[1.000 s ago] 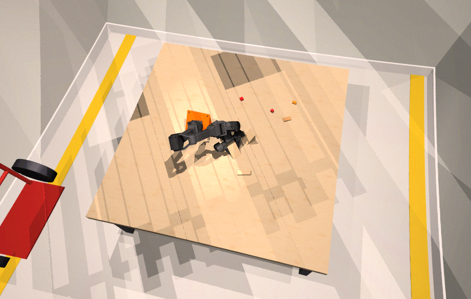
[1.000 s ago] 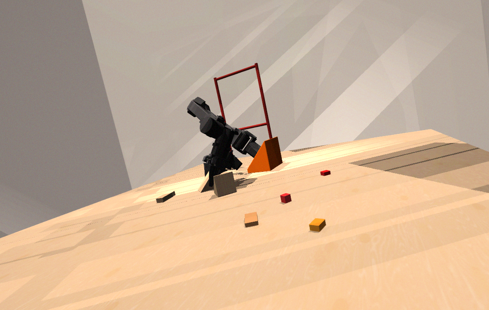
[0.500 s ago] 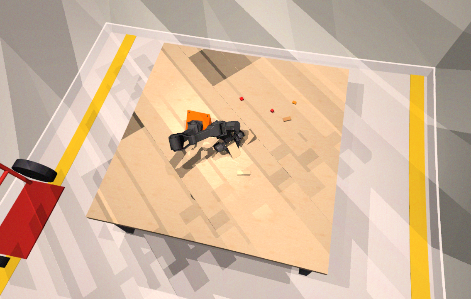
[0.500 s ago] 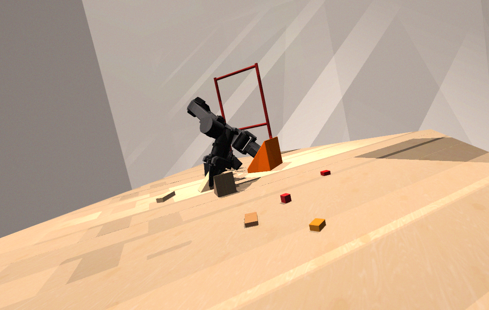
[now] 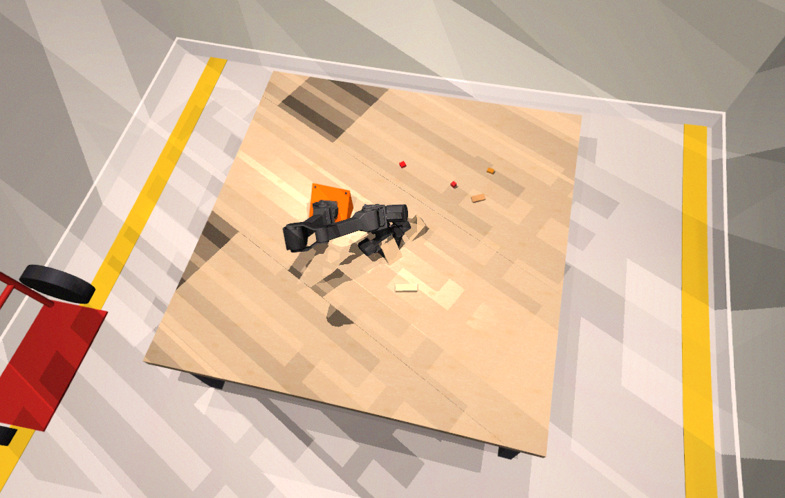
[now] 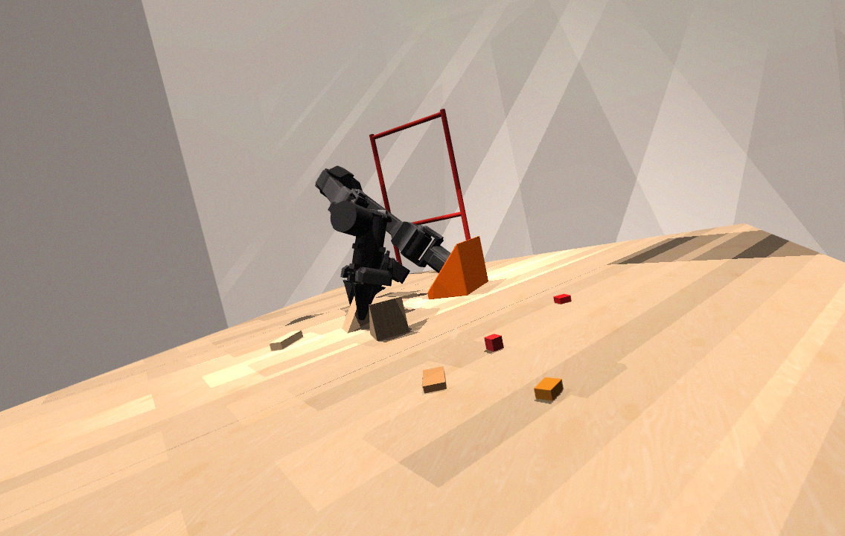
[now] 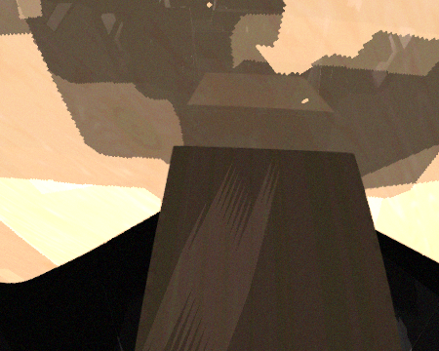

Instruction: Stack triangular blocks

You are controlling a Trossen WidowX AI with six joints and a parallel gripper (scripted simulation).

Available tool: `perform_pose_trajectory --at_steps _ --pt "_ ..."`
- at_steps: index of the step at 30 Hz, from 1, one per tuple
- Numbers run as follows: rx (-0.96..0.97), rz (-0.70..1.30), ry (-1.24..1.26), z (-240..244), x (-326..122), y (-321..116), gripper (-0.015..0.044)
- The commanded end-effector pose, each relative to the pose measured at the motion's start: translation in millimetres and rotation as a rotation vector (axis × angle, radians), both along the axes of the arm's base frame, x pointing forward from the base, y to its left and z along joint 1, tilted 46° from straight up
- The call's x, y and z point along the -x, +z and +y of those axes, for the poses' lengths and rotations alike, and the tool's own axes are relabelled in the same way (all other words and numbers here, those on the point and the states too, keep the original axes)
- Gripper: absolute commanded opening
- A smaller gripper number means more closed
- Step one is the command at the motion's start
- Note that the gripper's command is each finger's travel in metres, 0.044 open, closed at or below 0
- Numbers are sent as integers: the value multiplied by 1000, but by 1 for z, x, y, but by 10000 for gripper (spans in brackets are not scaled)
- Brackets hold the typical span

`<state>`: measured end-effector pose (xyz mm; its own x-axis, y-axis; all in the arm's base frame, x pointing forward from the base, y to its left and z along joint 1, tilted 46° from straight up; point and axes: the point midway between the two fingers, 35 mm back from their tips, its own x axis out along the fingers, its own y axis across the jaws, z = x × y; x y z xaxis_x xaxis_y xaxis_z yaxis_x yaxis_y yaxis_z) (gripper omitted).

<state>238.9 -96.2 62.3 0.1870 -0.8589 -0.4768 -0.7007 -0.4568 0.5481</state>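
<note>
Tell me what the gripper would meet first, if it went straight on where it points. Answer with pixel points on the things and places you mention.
Probably the table top [image 5: 345, 365] [image 6: 345, 466], just beneath the held triangular block [image 5: 391, 250] [image 6: 352, 322] [image 7: 273, 244]; any remaining gap is unclear.
</note>
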Motion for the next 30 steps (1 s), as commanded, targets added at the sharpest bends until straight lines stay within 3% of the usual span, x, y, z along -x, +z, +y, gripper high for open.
perform_pose_trajectory --at_steps 1,30 --pt "-99 56 -80 0 -5 8 0" --pt "-627 392 -496 -18 -40 41 0"
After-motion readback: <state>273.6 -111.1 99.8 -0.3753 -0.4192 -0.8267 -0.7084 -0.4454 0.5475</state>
